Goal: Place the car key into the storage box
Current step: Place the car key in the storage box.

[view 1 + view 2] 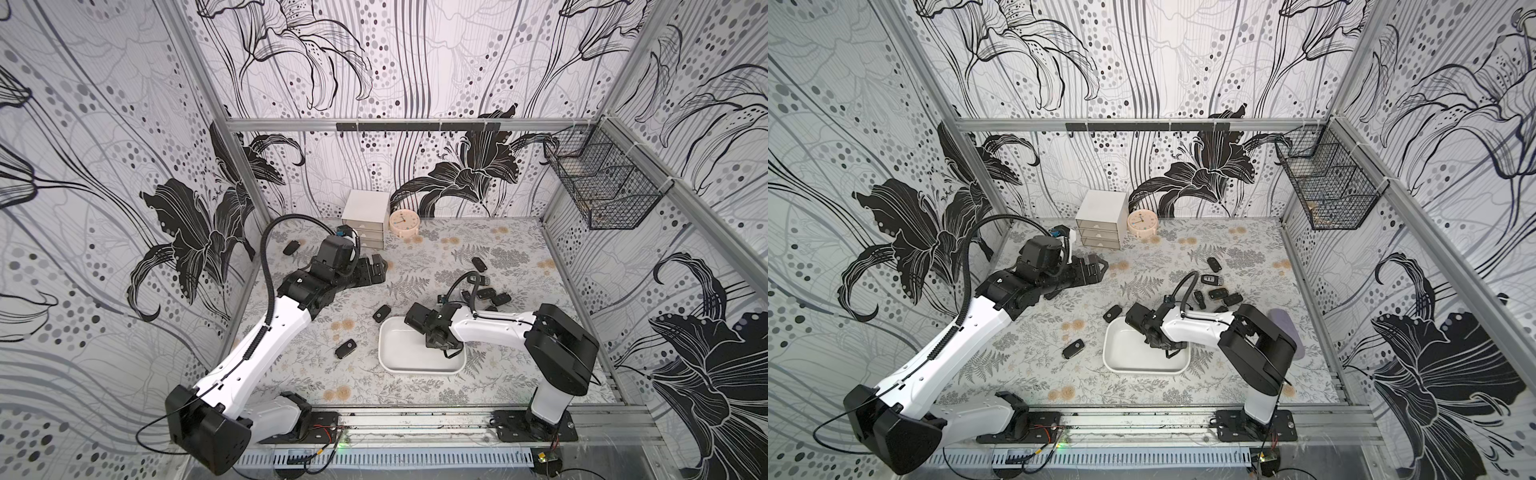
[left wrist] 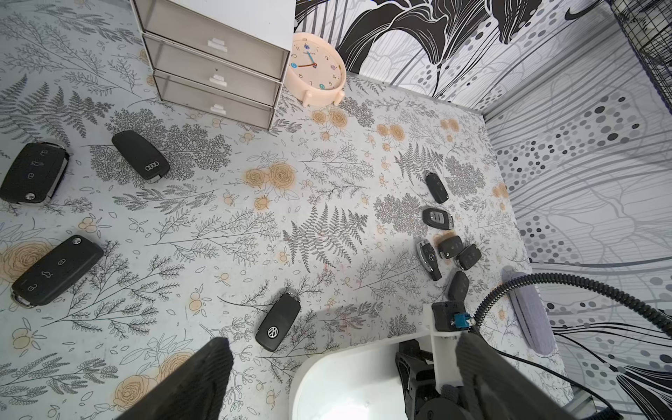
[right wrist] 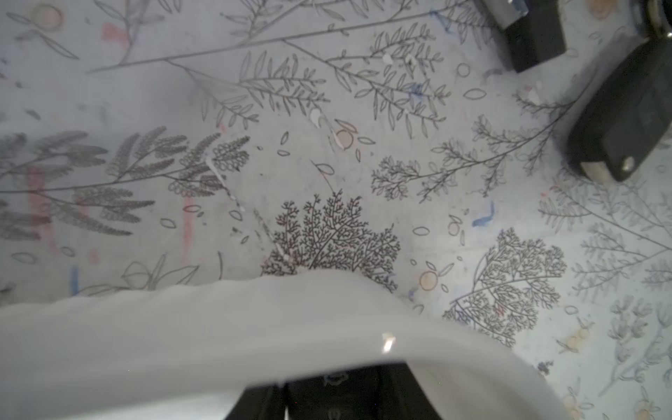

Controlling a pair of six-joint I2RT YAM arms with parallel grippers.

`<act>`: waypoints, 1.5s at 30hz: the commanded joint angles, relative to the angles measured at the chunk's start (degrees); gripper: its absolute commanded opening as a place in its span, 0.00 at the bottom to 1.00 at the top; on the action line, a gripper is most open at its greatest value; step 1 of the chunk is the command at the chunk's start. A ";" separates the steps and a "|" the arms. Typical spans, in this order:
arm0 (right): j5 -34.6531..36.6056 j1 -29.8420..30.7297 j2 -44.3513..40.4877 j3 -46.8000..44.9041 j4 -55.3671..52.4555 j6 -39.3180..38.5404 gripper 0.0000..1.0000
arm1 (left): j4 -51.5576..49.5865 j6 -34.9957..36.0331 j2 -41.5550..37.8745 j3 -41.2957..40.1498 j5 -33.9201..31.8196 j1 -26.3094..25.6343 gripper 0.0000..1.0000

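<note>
Storage box [image 1: 395, 357] lies on the fern-and-rose printed table [image 1: 415, 390], front of centre, in both top views. Left to right: lily wallpaper [image 1: 104, 166] in black and white covers the aluminium-framed walls; left gripper [image 1: 376, 270], jaws spread wide, hovers over the table's rear left; two loose key fobs lie near the box's left side; right gripper [image 1: 441, 343] reaches into the box, pinching the car key [image 3: 338, 392]; more fobs [image 1: 485, 293] cluster behind; a black wire basket [image 1: 602, 195] hangs on the right wall.

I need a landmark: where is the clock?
In both top views the peach clock stands by the back wall, just right of the white three-drawer cabinet.
</note>
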 commanded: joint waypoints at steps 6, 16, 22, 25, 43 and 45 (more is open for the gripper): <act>0.77 -0.14 1.76 -1.16 -1.13 2.29 0.44 | -0.25 0.36 -1.07 -0.89 -0.86 -0.12 0.99; 1.65 -0.11 -2.93 1.37 -2.99 -0.02 0.57 | -0.26 1.02 0.09 -0.27 -1.96 -0.14 0.99; 2.19 -0.11 -9.15 3.25 -2.75 -3.14 0.68 | -0.25 1.23 1.79 0.86 -4.38 -0.02 0.99; 3.01 -0.11 -11.82 3.88 -1.55 -5.15 0.85 | -0.58 1.30 3.09 1.68 -6.07 -0.10 0.99; 0.98 -6.28 -19.24 2.62 16.21 -19.67 1.00 | -5.09 2.21 14.23 8.40 -8.32 11.68 0.99; -4.05 -8.15 -18.03 4.80 15.10 -20.57 1.00 | -5.16 2.62 16.18 8.67 -6.27 15.12 0.96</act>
